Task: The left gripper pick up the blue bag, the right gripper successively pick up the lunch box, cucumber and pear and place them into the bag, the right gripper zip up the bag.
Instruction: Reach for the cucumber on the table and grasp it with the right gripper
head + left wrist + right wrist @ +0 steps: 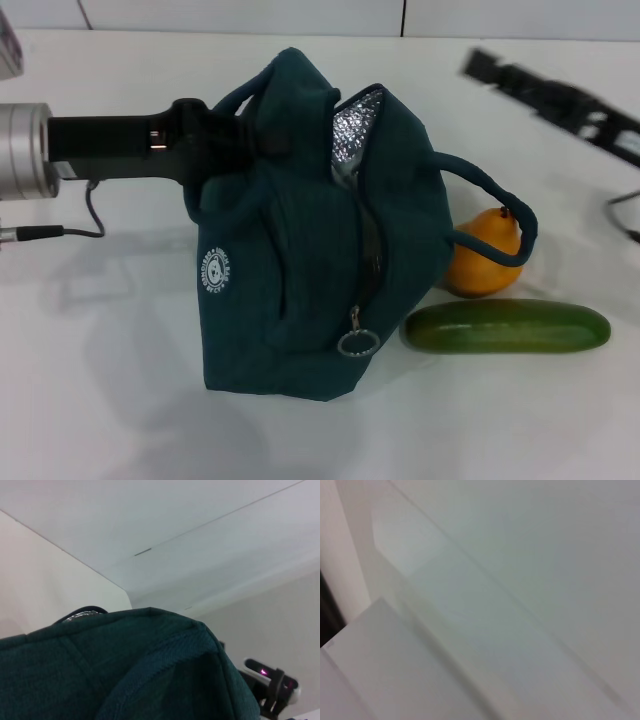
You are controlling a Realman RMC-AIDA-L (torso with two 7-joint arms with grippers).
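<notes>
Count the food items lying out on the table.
2: the pear sits behind the bag's right handle, and the cucumber lies in front of it, right of the blue bag. More may be hidden inside the bag.

The blue bag (300, 290) bears a round white logo, lettering unreadable.

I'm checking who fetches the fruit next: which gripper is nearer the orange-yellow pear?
Right. The right gripper hangs beyond the orange-yellow pear, apart from it; the left gripper is across the teal-blue fabric bag, at its handle.

A white table (120, 400) carries the blue bag (300, 290), the pear (480, 262) and the cucumber (506, 326).
</notes>
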